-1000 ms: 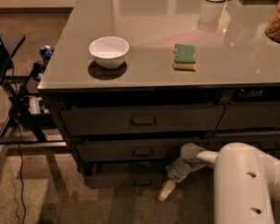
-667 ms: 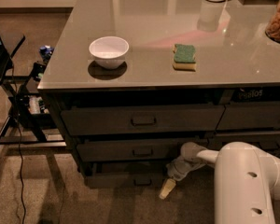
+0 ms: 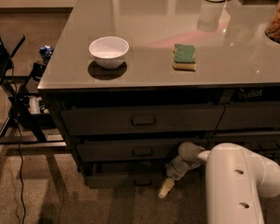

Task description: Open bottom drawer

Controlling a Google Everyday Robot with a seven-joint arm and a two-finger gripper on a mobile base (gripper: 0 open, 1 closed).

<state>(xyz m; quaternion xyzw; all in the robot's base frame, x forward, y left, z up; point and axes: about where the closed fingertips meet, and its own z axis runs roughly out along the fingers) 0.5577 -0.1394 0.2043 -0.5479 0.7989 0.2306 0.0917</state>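
Carpet covers the floor far left of the hand. A black stand with angled legs and a thin cable takes up that side, leaving a strip of bare floor between it and the bench.

The bench's glossy grey top lies well above the hand. A white bowl sits up and to the left of the hand, near the front edge. A green sponge lies almost straight above the hand, and both are well apart.

Under the top, three wide dark fronts stack downward. The bottom drawer is the lowest, just left of the hand, and its small handle is near the hand's tip. The hand hangs low, close to the floor, at the right end of that front. Whether it touches the panel cannot be told, but it is spread wide open.

To the right of the hand, the white arm fills the lower corner and hides the narrower drawers there.
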